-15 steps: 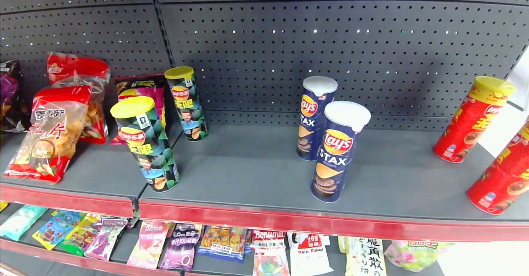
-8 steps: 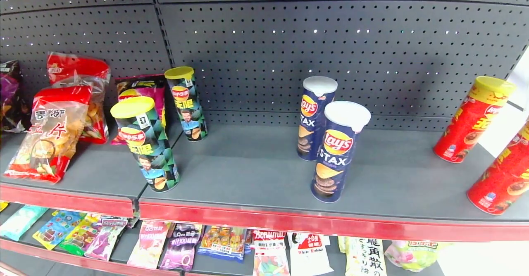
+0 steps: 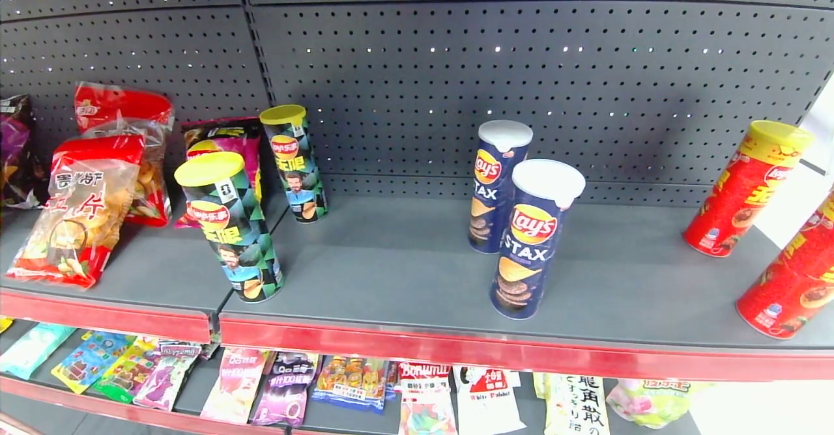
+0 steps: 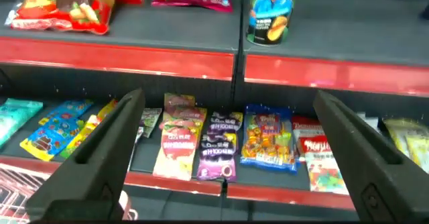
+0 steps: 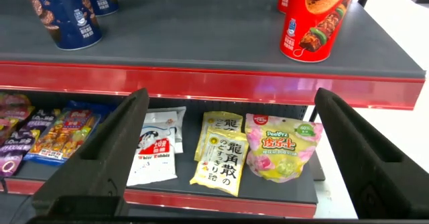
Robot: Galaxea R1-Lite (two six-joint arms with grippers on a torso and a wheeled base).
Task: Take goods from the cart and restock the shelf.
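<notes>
L gripper (image 4: pixel 228 95) & R gripper (image 5: pixel 231 93) both spread wide, empty, facing shelf (image 3: pixel 404 266).

Taking the middle of the grey metal upper shelf (image 3: pixel 404 272) as the dial's centre in the head view, two dark-blue cardboard tubes with white lids stand at 3 o'clock. The front blue tube (image 3: pixel 531 239) is near the lip, and the rear blue tube (image 3: pixel 493 187) is just behind it at 11 o'clock.

Two teal-patterned tubes with yellow lids stand at 9 o'clock. The front teal tube (image 3: pixel 229 230) is at the lip, and the rear teal tube (image 3: pixel 294 165) stands apart from it at 1 o'clock (nearer the back panel). Farther toward 9 o'clock sit red plastic snack bags (image 3: pixel 78 210).

Far out at 3 o'clock stand two red tubes with yellow lids (image 3: pixel 746 187), one behind the other. Below, at 6 o'clock, flat foil packets (image 3: pixel 287 386) lie on the lower shelf (image 5: pixel 221 202).
</notes>
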